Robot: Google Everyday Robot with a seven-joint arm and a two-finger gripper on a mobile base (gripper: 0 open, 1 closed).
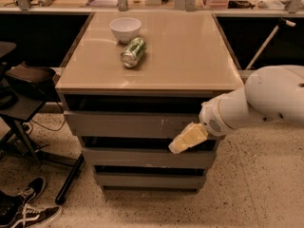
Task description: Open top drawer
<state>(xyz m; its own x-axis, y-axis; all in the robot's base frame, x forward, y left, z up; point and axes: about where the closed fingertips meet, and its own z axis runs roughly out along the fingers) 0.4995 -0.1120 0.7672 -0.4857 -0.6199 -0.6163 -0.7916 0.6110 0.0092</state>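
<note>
While gripper hangs at right end of top drawer, grip unclear, tan cabinet top, speckled floor.

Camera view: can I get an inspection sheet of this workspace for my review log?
Surface: beige cabinet top, holding two items just left of its centre.
Job's things: top drawer, grey front with two pale scratches right of centre; dark gap above it, inside not visible.
Clutter: white bowl, upright; green can lying on its side just in front of it.
Grippers: gripper at the lower right edge of the top drawer front, over the gap below it.
Cables: what looks like a thin dark cable on the floor left of the cabinet.
Surroundings: black chair at left; sneakers bottom left; cluttered counter behind.
</note>
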